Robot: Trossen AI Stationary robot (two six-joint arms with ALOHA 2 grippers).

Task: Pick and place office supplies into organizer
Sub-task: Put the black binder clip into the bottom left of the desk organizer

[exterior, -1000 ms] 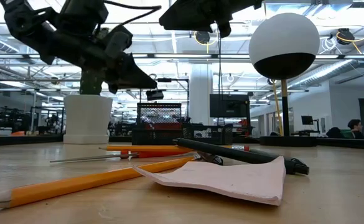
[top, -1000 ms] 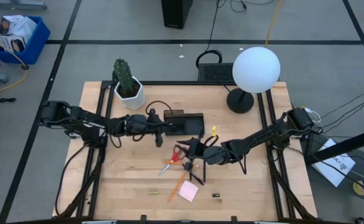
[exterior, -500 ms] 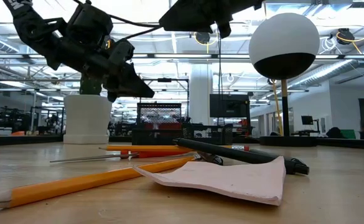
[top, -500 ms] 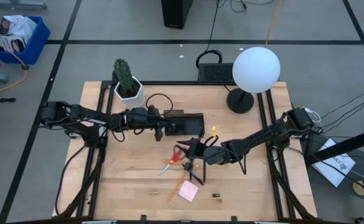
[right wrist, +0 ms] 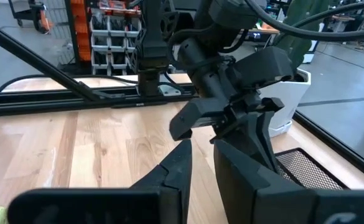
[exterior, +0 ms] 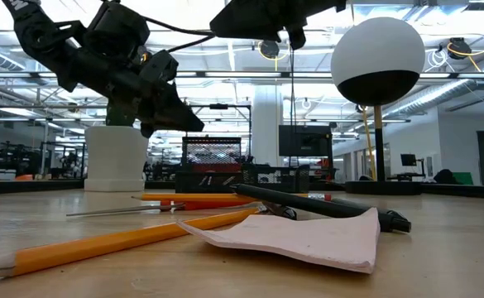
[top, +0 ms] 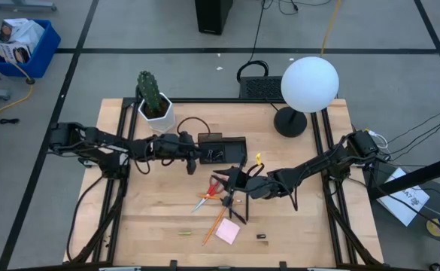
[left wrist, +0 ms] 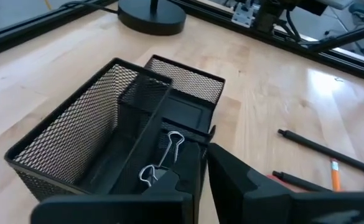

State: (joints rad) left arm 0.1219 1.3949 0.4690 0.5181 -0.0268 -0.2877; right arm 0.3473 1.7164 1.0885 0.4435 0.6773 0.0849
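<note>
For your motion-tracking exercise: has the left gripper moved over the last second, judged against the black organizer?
Barely. In the high view the left gripper stayed over the organizer's left end.

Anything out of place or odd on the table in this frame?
Nothing looks damaged or spilled. The scissors, a pencil and the sticky pad lie loose on the table, outside the organizer. The pad's near corner curls up off the wood in the low view.
</note>
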